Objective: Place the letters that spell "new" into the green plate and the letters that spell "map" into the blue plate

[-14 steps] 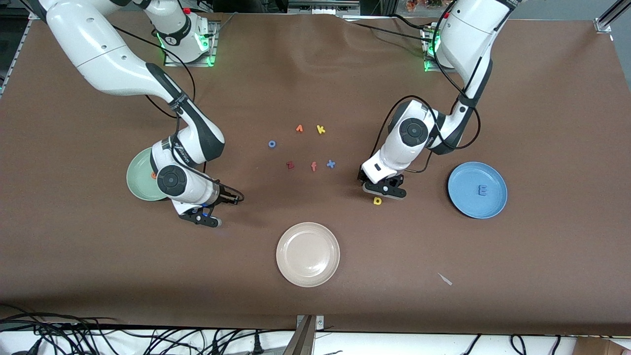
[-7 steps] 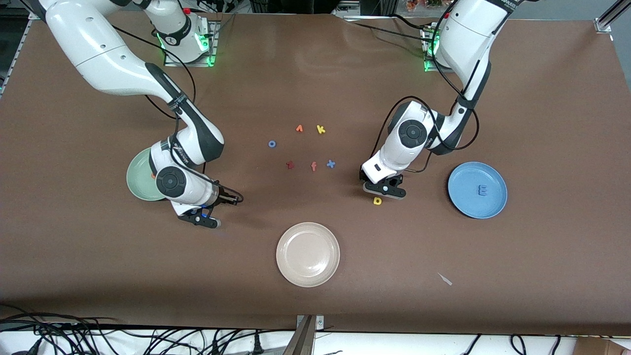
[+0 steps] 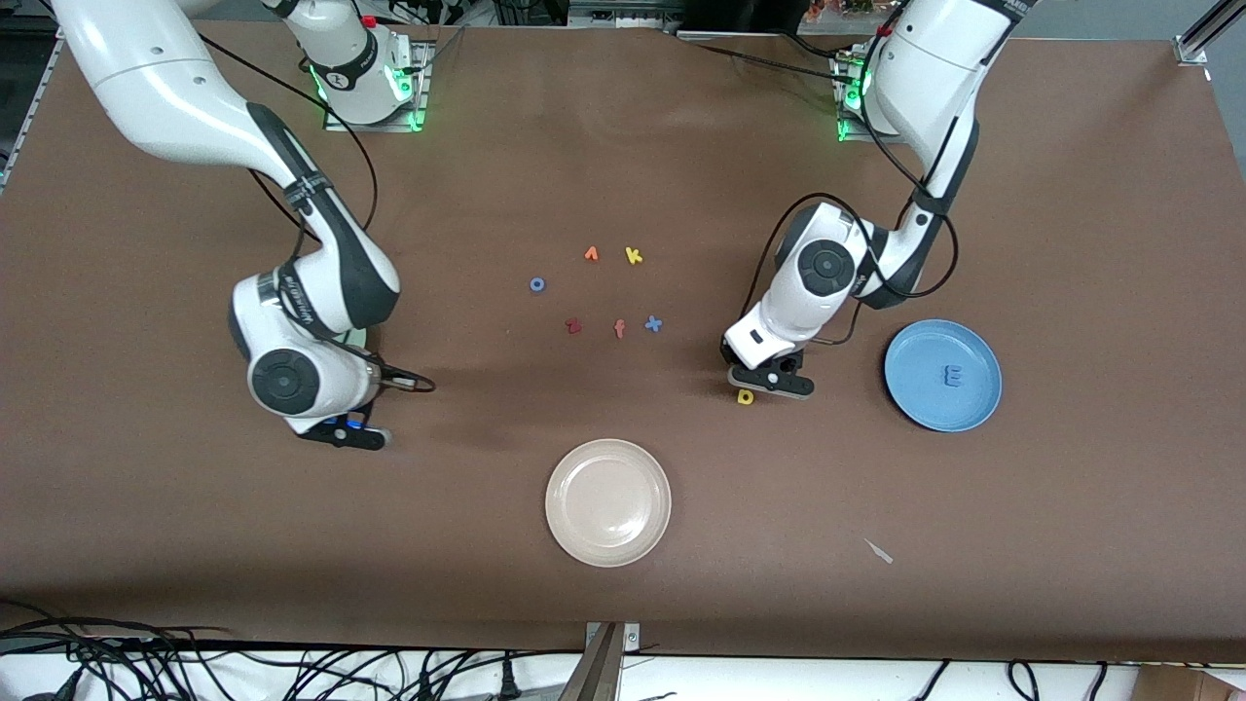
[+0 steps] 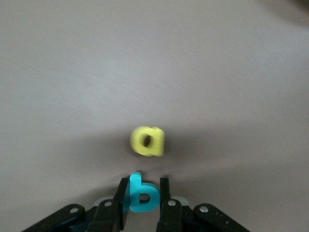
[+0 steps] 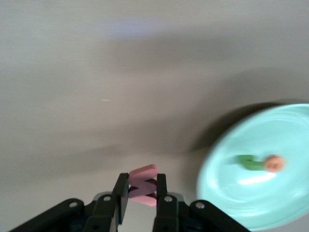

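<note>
While your right gripper, at lower left of the front frame beside the green plate, has its jaws clamped on the pink w, your left gripper pinches the teal b just beside the yellow a, with the blue plate at mid right.

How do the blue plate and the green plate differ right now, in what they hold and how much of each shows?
The blue plate holds one blue m; the green plate holds a green n and orange e. The blue plate lies fully exposed in the front view; the green plate is almost wholly hidden there under the right arm. Both are round and shallow-rimmed.
</note>
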